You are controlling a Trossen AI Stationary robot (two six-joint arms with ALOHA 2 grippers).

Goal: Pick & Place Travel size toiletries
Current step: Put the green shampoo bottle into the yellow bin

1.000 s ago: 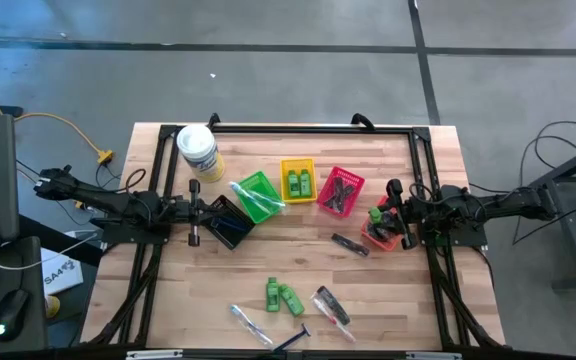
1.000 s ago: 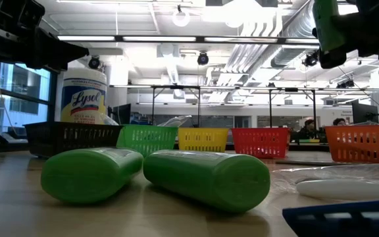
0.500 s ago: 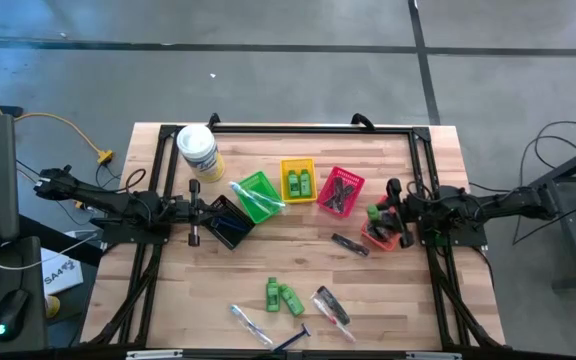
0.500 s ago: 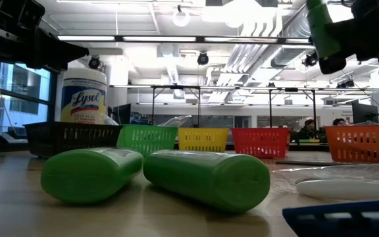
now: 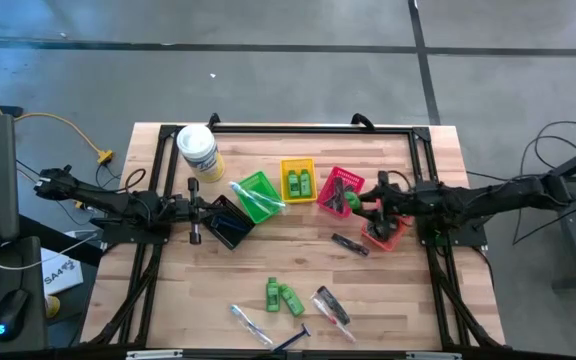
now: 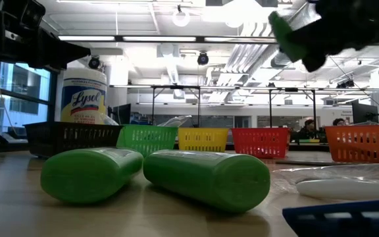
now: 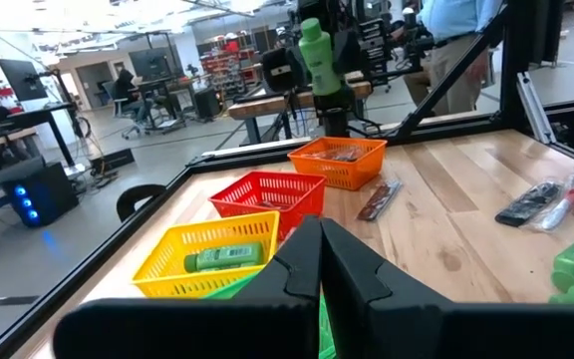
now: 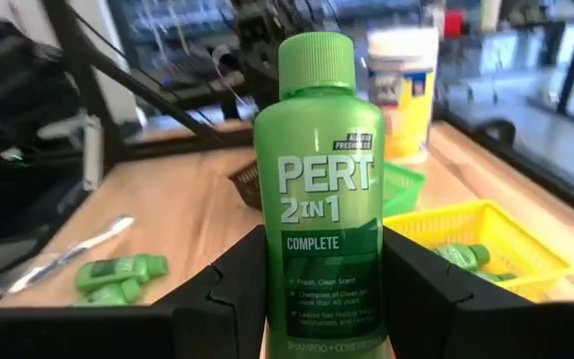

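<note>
The right claw (image 8: 319, 299) is gripping an upright green bottle (image 8: 317, 189) above the red basket (image 5: 340, 190); the left claw (image 7: 319, 261) is waiting clenched near the bench's left edge.

You have bare surface (image 5: 408, 300) along the right front, while the row of baskets (image 5: 298, 180) blocks the middle, the white tub (image 5: 197, 150) the back left and loose green bottles (image 5: 282, 296) the front middle.
</note>
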